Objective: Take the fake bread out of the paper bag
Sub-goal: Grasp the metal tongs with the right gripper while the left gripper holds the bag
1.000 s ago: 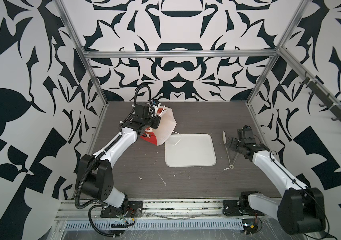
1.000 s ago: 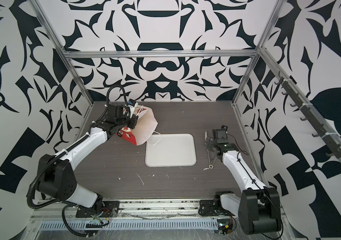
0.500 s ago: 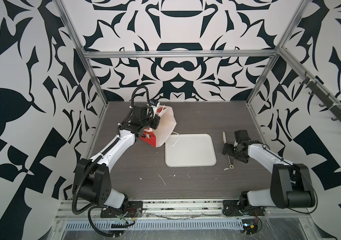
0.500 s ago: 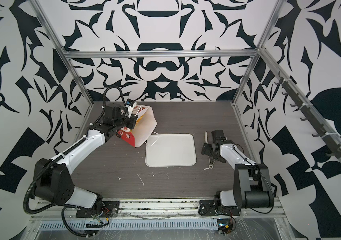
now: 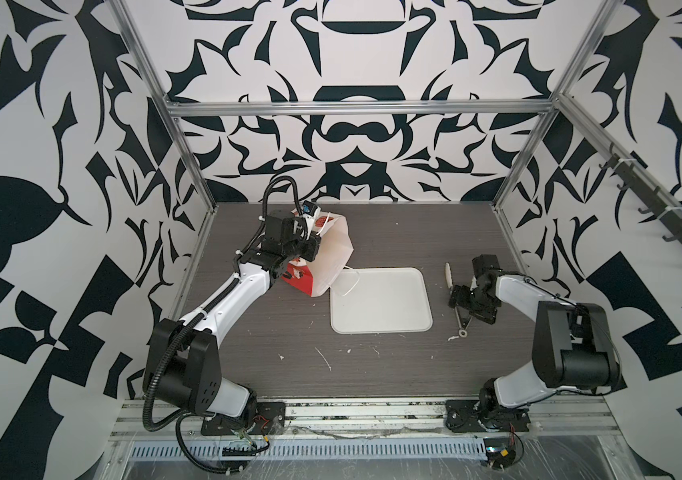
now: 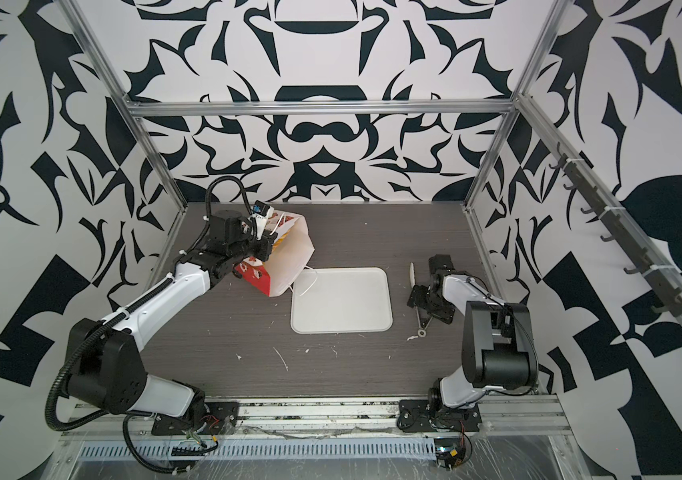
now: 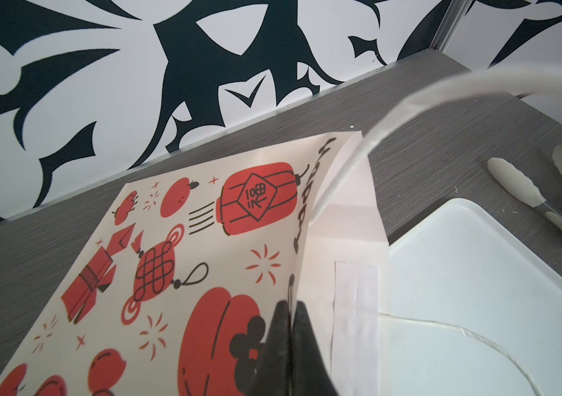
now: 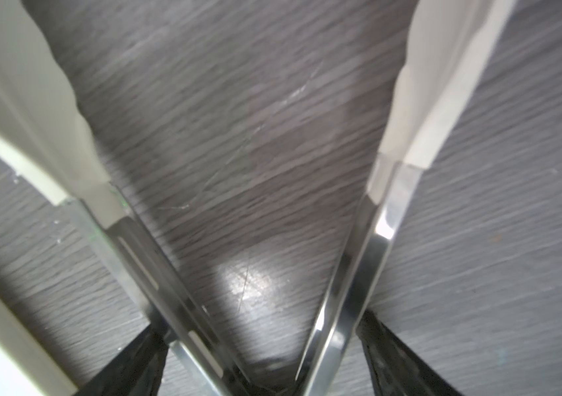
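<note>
The paper bag, white above and red below, leans tilted at the back left with its mouth toward the white tray. My left gripper is shut on the bag's rim edge. The fake bread is mostly hidden; a bit of it shows yellow-orange inside the bag's mouth. My right gripper is low on the table, straddling metal tongs. Its fingers press against the outside of both tong arms, which still stand spread.
A white rectangular tray lies mid-table, its corner under the bag's mouth and string handle. The tongs lie between the tray and the right wall. Small white scraps dot the dark tabletop near the front.
My right arm has folded down, bringing its gripper over the tongs, and its jaws have narrowed onto them. The left gripper has stayed in place with the bag.
</note>
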